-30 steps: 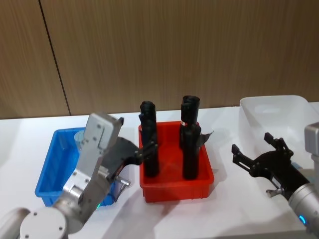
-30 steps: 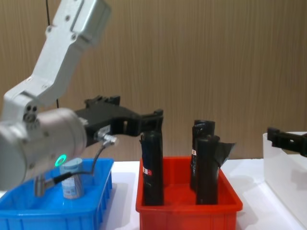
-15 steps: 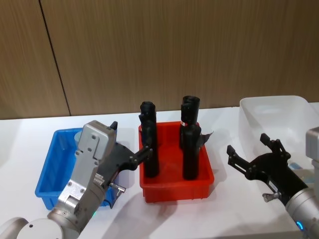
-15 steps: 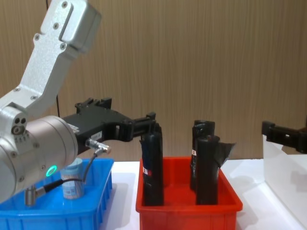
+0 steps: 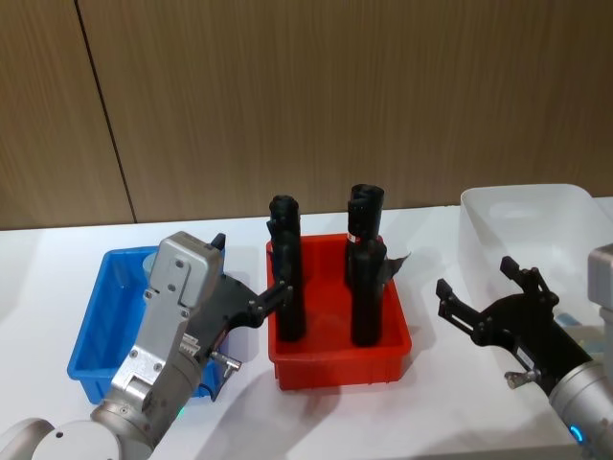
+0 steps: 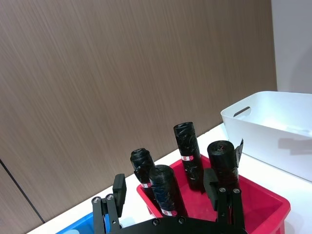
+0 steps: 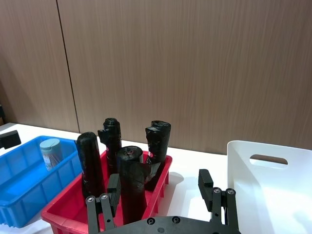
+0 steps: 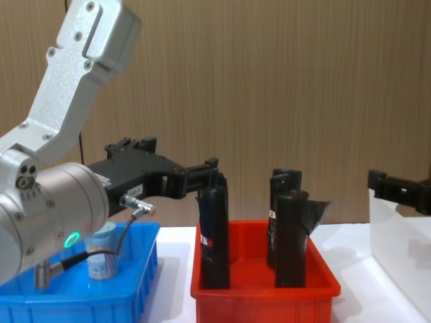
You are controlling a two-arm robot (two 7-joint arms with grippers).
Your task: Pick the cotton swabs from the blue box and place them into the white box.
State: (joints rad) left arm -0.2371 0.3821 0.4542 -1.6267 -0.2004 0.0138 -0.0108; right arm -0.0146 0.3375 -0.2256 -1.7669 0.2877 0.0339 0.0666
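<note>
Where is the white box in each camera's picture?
Head view: white box, far right.
Chest view: white box, right edge.
Left wrist view: white box beyond the red bin.
Right wrist view: white box beside the red bin, slot handle showing.
Shared landmark: the red bin of black rolls.

You have the red bin with its tall black rolls standing between the blue box and white box; bare table lies in front of it.

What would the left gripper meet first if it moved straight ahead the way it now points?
Probably the front-left black roll in the red bin. The open left gripper points at its upper part, though depth is hard to judge.
</note>
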